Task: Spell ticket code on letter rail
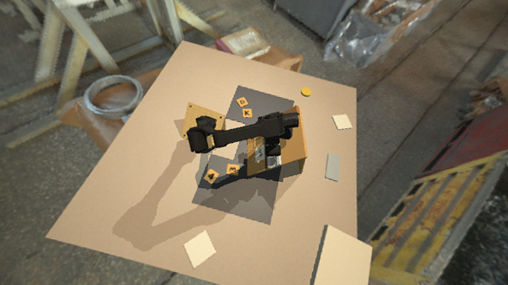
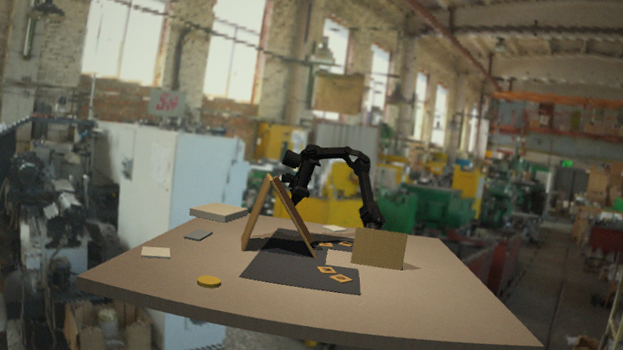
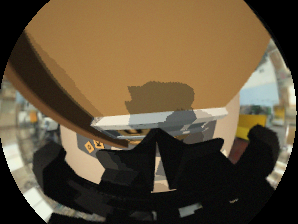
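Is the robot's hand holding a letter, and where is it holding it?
No, nothing is held: the tool is shut, with no letter between its fingers.

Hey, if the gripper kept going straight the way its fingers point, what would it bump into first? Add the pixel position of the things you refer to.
Probably the rail (image 3: 210, 114) on the leaning board (image 3: 160, 55), though depth between fingertips and rail is unclear.
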You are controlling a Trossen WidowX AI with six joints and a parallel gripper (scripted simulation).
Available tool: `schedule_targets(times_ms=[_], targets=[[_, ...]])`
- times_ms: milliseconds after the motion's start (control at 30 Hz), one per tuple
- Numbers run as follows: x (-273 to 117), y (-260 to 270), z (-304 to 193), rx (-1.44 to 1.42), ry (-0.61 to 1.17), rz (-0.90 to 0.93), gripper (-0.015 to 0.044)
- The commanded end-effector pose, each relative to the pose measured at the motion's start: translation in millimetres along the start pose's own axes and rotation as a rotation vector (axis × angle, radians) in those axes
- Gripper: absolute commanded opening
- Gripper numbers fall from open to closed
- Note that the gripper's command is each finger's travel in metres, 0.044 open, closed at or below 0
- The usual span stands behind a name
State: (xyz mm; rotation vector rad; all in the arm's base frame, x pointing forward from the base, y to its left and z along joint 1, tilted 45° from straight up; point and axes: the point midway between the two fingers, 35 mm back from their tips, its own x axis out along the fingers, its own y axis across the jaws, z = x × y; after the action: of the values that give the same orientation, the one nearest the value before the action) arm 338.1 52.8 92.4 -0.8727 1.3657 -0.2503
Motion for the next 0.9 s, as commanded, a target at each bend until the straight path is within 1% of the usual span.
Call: schedule_targets(times_ms=[0, 867], targets=[[-0.5, 1.6, -0.7, 0.001, 0.001, -0.003, 0.0000], [0.1, 10.7, -0.9, 0.001, 0.001, -0.003, 0.0000]])
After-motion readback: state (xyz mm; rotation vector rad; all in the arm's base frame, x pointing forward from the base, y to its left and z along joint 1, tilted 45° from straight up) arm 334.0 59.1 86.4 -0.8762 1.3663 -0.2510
